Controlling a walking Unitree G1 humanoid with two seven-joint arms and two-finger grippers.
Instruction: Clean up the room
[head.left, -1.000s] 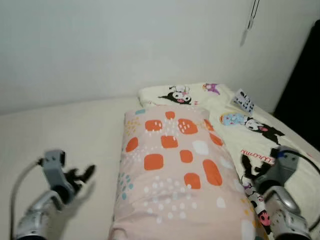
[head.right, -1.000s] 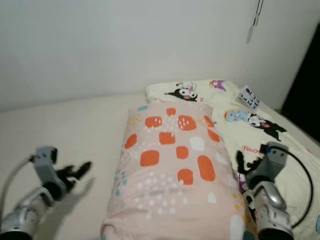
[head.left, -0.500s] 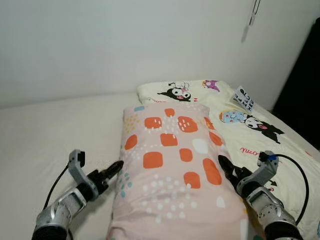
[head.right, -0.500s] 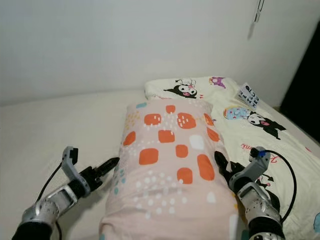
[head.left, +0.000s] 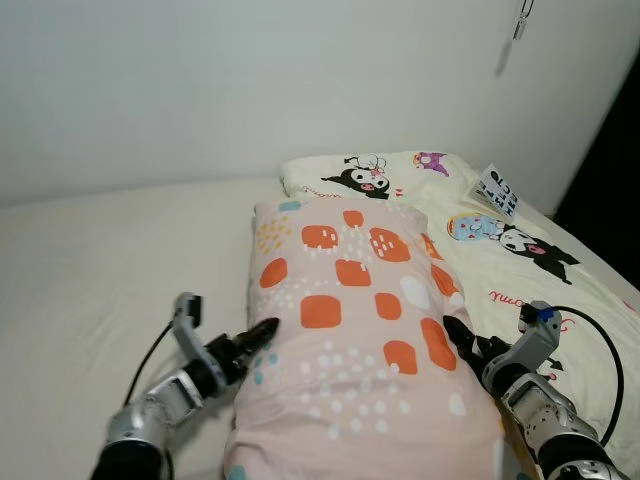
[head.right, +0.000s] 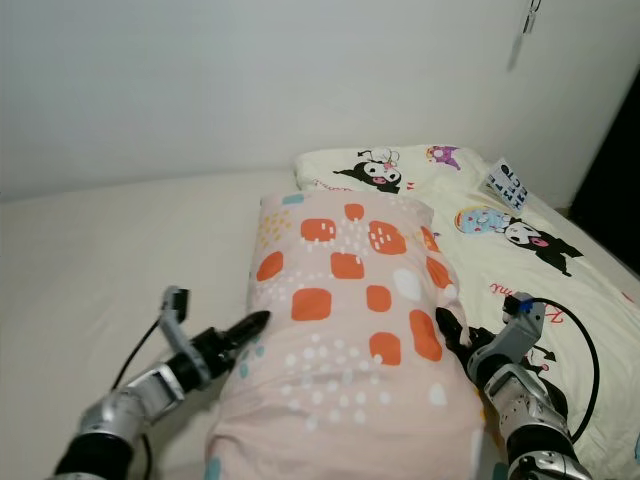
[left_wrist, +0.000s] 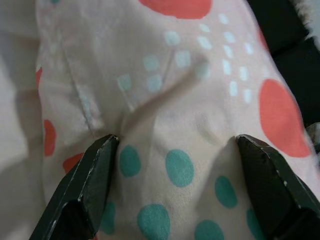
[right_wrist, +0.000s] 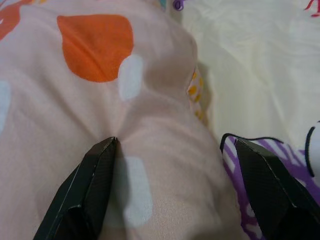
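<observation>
The pink pillow (head.left: 350, 340) runs off the near edge, its near end cut away. The cartoon-print bedding (head.left: 500, 250) leaves the frame at the right. The hanging object (head.left: 520, 25) at far right is cut at the top, too small to identify.

Pillow (head.right: 350, 320) — left hand (head.right: 250, 325), right hand (head.right: 445, 328) pressing.

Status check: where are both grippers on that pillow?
Left gripper open, pressed into pink pillow left side. Right gripper open, against its right side. Pillow on the bed, not lifted. Cartoon blanket alongside right.
</observation>
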